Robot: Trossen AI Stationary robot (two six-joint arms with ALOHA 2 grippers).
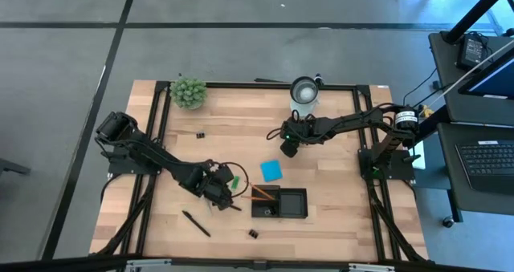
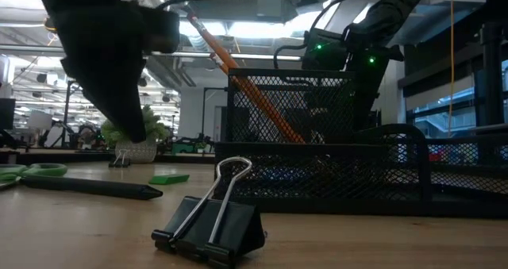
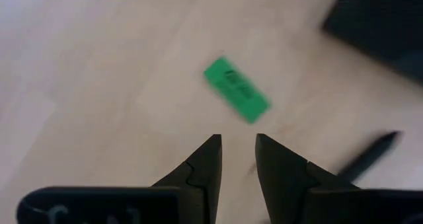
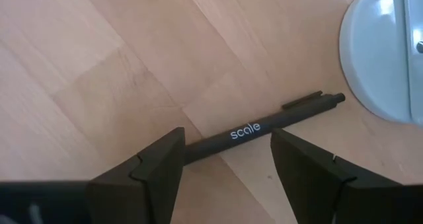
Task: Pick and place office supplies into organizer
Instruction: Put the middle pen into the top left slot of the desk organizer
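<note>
My left gripper [image 3: 238, 143] hovers nearly closed over the table, with a small green block [image 3: 236, 90] lying flat just beyond its fingertips. In the high view this gripper [image 1: 222, 184] is left of the black organizer [image 1: 279, 202], which holds an orange pencil [image 1: 261, 196] leaning on its mesh wall [image 2: 333, 142]. My right gripper [image 4: 228, 151] is open, pointing down, its fingers on either side of the middle of a black pen [image 4: 264, 126] that lies flat on the table. It touches nothing. The blue note pad [image 1: 271, 170] lies between the arms.
The white cup [image 1: 303, 91] stands just beyond my right gripper and the plant ball [image 1: 189, 92] at the far left. Another black pen [image 1: 195, 222] and a binder clip [image 2: 210, 221] lie near the near edge. A small clip sits mid-left. Green scissor handles [image 2: 28, 172] show at low left.
</note>
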